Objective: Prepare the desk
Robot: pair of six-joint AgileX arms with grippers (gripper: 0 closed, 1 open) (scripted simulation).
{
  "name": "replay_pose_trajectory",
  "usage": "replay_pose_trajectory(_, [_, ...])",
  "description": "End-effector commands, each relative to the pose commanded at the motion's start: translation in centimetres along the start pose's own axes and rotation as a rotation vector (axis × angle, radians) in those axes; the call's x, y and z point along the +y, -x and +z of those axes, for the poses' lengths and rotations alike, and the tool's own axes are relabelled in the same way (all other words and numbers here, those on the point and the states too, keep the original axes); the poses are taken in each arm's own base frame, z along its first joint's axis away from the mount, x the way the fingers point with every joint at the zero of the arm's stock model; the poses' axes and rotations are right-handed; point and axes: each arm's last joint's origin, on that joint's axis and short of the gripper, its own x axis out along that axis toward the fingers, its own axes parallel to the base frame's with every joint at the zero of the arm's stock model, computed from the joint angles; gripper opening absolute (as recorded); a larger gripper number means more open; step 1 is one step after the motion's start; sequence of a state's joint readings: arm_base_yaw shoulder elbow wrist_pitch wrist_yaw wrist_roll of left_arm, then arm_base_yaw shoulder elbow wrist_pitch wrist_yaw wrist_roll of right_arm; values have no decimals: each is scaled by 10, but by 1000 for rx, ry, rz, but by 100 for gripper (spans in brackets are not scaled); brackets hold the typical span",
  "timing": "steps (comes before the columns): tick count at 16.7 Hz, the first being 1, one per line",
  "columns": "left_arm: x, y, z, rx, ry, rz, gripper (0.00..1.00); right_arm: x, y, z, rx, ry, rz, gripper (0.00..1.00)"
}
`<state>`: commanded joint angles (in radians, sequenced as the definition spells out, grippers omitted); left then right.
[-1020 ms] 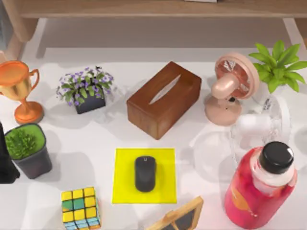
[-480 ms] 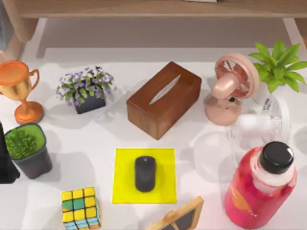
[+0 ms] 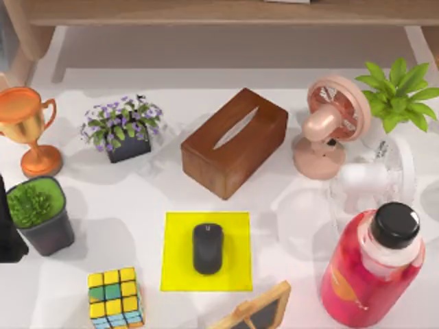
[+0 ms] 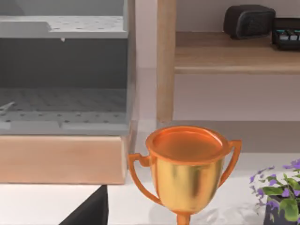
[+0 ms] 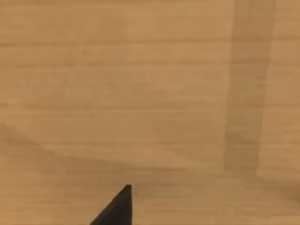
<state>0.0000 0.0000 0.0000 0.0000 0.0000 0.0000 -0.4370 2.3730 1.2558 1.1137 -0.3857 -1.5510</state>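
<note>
Bench (image 3: 103, 199): broad white top, running under everything here from the near edge back to the wooden shelf unit.
Near edge: a Rubik's cube (image 3: 115, 296) at the left, a small wood-framed chalkboard (image 3: 255, 312) tilted at the middle, a red bottle (image 3: 370, 274) with a black cap at the right.
Mat: a yellow square mat (image 3: 175, 253) lies flat just behind the chalkboard, with a black computer mouse (image 3: 207, 248) resting at its middle.
Left arm (image 3: 8, 226): dark shape at the bench's left edge, just beside a green plant in a dark pot (image 3: 38, 212).
Left tool (image 4: 91, 210): a dark tip shows in the left wrist view, low in front of the trophy; spread or pressed together, I cannot tell.
Right tool (image 5: 117, 208): a dark tip against light-brown wood in the right wrist view; its state I cannot tell either.
Middle: a brown wooden tissue box (image 3: 233, 140) set at an angle, behind the mat.
Right side: a white fan (image 3: 374, 178), a pink fan (image 3: 329, 127) behind it, a leafy green plant (image 3: 398, 92) farthest.
Left side: purple flowers in a dark pot (image 3: 123, 127), an orange-gold trophy (image 3: 27, 127) upright near the edge.
Back: wooden shelf unit (image 3: 219, 12) across the far side.
</note>
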Motion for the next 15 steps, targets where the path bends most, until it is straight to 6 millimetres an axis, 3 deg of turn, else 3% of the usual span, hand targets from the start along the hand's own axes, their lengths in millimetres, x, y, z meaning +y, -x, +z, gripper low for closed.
replay_pose_trajectory(5, [0, 0, 0, 0, 0, 0, 100, 0, 0, 0, 0, 0, 0, 100])
replay_pose_trajectory(6, [0, 0, 0, 0, 0, 0, 100, 14, 7, -2, 11, -25, 48, 100])
replay_pose_trajectory(8, [0, 0, 0, 0, 0, 0, 100, 11, 7, 0, 9, -29, 44, 100])
replay_pose_trajectory(11, [0, 0, 0, 0, 0, 0, 100, -16, 8, 12, 4, -88, 35, 100])
replay_pose_trajectory(15, [0, 0, 0, 0, 0, 0, 100, -85, 26, 45, 10, -262, 8, 100])
